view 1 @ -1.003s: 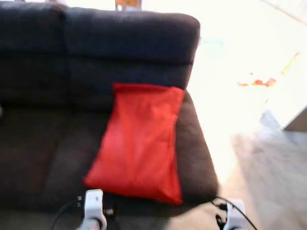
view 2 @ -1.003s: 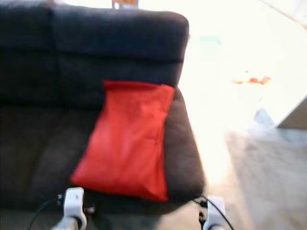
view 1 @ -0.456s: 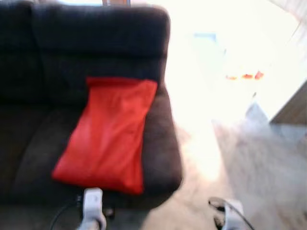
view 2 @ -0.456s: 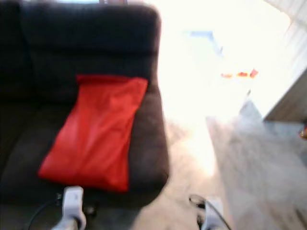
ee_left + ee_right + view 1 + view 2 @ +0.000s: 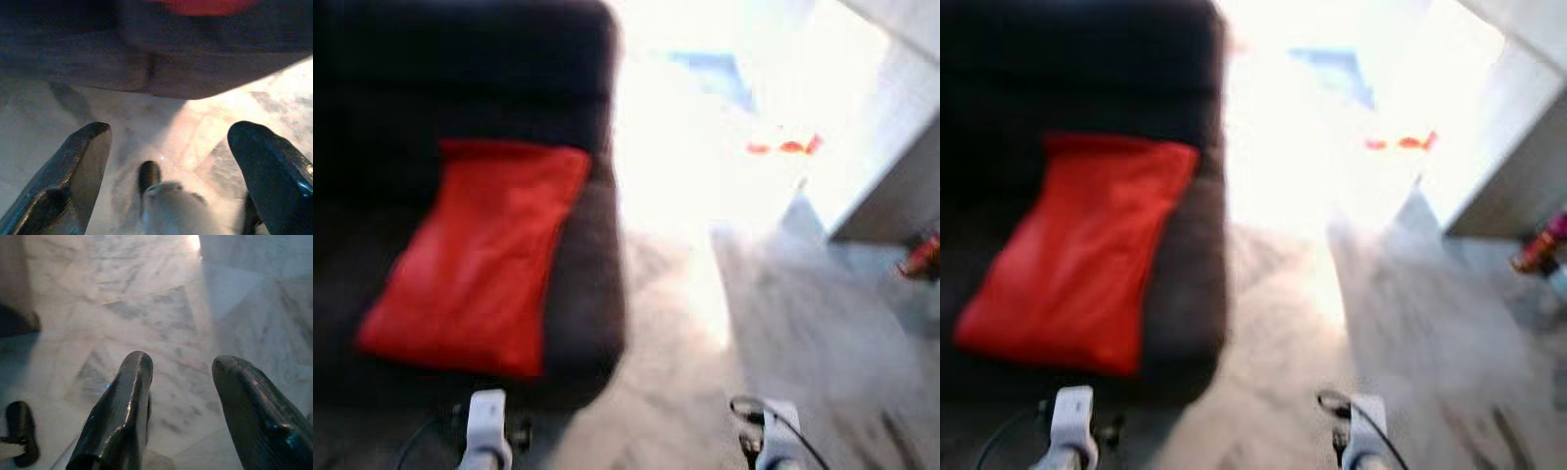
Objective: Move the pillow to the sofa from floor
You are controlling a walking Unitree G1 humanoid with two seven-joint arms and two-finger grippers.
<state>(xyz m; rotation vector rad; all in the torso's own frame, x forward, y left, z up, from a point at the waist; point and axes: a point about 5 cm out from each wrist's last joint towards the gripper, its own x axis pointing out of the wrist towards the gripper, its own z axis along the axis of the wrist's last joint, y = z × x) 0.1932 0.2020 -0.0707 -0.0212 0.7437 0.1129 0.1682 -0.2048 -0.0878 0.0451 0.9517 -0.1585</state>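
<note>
Left eye view: red pillow (image 5: 475, 259) on dark sofa (image 5: 578, 294), apart from spread fingers (image 5: 83, 161).

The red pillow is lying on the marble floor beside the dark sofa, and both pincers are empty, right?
Not quite. The red pillow lies on the dark sofa, not on the marble floor; the left eye view shows it on the seat. The left pincer and right pincer are indeed empty, open above the floor.

The pillow (image 5: 470, 259) looks like smooth red cloth with a slight sheen. The sofa (image 5: 578, 294) is dark, matt fabric. The floor (image 5: 146, 313) is polished, veined marble. Both hands' fingers (image 5: 122, 411) look like smooth, glossy black plastic.
</note>
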